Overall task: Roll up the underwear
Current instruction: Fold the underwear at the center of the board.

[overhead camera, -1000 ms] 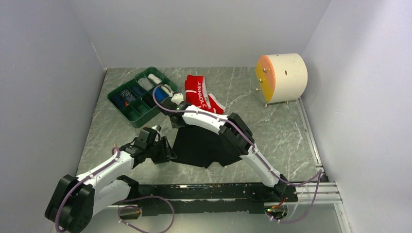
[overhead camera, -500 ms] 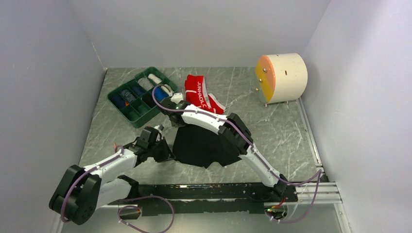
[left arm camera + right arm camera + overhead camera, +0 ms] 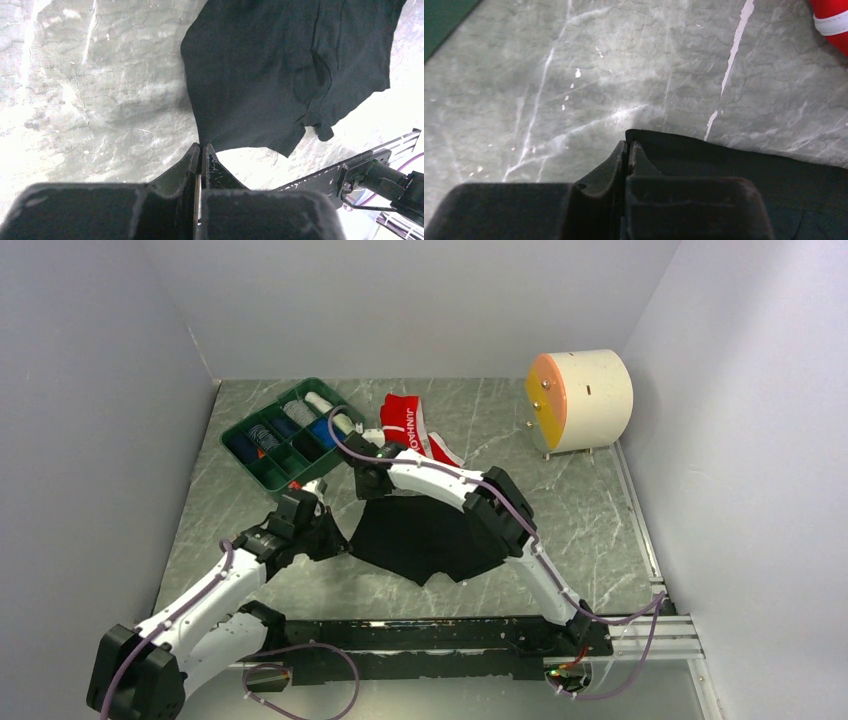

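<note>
Black briefs (image 3: 425, 540) lie flat mid-table, spreading rightward from both grippers. Left gripper (image 3: 201, 146) is clamped on the near-left corner, and right gripper (image 3: 629, 145) is clamped on the far-left corner. Red briefs (image 3: 408, 425) sit crumpled beyond, beside a green tray (image 3: 250, 462) with small rolled bundles in several compartments.

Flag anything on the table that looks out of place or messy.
Only the red briefs stand out: they lie crumpled in a heap beside the green tray, waistband twisted. The black briefs are spread fairly flat, one corner pinched by the left gripper, another by the right gripper. Nothing looks spilled or damaged.
</note>
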### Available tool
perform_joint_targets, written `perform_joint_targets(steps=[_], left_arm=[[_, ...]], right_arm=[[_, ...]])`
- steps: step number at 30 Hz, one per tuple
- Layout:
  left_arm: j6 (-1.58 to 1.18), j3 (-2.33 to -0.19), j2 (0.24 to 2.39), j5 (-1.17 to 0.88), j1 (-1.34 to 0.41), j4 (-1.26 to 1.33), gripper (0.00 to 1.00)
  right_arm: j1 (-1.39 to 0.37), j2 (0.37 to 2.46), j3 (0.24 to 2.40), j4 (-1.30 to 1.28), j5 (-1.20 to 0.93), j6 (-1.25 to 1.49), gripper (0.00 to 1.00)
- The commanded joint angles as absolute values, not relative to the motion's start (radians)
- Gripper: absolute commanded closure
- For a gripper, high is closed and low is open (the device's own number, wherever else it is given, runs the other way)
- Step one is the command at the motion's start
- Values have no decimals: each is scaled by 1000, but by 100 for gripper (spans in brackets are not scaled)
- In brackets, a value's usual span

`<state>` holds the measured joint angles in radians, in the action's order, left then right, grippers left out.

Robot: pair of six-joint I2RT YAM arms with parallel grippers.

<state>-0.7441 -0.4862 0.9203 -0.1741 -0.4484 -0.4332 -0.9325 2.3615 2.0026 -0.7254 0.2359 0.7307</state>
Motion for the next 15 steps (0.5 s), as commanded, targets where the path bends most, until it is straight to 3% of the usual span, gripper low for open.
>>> perform_joint_targets(steps=[1, 7, 15], left_arm=[[-729, -533, 893, -178, -448, -520, 95], [-690, -580, 870, -259, -447, -519, 95], [-696, -597, 930, -467, -481, -321, 95]], right_arm=[[-919, 2234, 1954, -610, 138, 757, 100], [-856, 2138, 1801, -465, 21, 775, 100], [-718, 1976, 1498, -215, -195, 782, 100]])
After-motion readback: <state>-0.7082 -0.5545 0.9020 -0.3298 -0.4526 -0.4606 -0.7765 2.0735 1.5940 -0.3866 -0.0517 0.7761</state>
